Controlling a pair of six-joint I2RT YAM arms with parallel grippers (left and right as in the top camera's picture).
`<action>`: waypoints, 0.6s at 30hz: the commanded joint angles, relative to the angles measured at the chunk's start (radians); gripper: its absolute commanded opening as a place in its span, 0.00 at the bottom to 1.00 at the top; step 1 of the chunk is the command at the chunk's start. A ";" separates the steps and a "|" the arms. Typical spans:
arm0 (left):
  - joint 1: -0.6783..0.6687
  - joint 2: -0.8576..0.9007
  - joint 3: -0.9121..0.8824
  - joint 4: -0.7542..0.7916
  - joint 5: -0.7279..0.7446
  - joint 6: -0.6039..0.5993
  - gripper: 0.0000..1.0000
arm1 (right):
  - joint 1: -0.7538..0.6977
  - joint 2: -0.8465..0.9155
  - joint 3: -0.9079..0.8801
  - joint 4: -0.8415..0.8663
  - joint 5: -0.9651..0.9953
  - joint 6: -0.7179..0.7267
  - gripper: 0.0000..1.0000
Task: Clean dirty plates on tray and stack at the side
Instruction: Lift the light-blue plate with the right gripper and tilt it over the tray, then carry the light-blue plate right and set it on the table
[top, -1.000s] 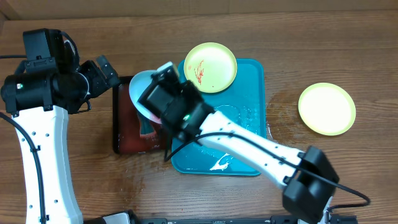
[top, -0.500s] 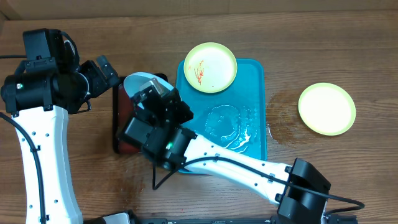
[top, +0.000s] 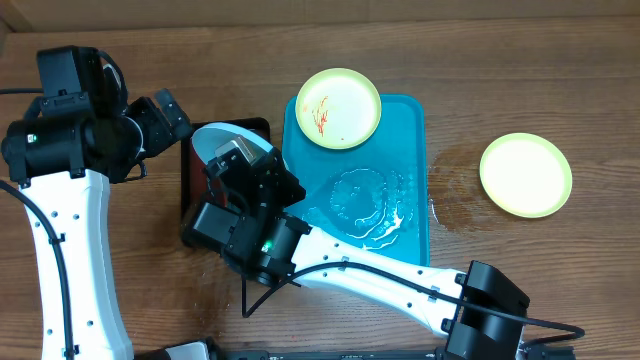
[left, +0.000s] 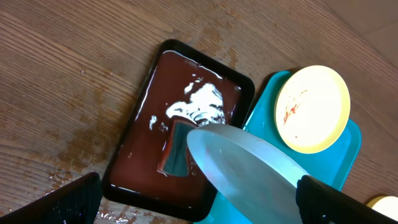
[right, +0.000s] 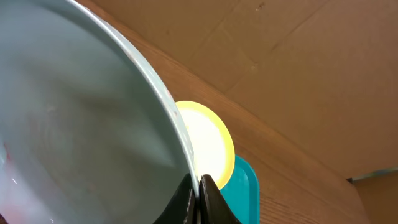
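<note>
A large turquoise rectangular plastic tray (top: 405, 140), wet inside, is seen on the wooden tabletop (top: 500, 60). A yellow-green-rimmed round plate (top: 339, 108) smeared red is laid over its far-left corner; a second yellow-green round plate (top: 525, 175) is set well apart to the right. A light-blue round plate (top: 215, 138) is held tilted by the right hand (top: 241, 159) over a small black tray (top: 195, 175).

Overhead, 10 o'clock: pale blue plate (top: 222, 138), plain, no pattern showing.
12 o'clock: yellow-green plate (top: 339, 108), paler centre, red-orange streaks.
3 o'clock: second yellow-green plate (top: 525, 175), whitish centre, unmarked.
Centre: tray (top: 412, 230), turquoise, white wet glints.
9 o'clock: small tray (left: 146, 112), black rim, brown-red inside, white smear.
The table (top: 560, 60): brown wood grain.
</note>
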 joint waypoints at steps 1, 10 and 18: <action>0.004 -0.018 0.016 -0.002 0.007 0.008 0.99 | -0.003 -0.018 0.013 0.006 0.035 0.004 0.04; 0.004 -0.018 0.017 -0.002 0.007 0.008 1.00 | -0.089 -0.018 0.013 -0.021 -0.082 0.150 0.04; 0.004 -0.018 0.016 -0.002 0.007 0.008 1.00 | -0.459 -0.041 0.017 -0.087 -1.072 0.236 0.04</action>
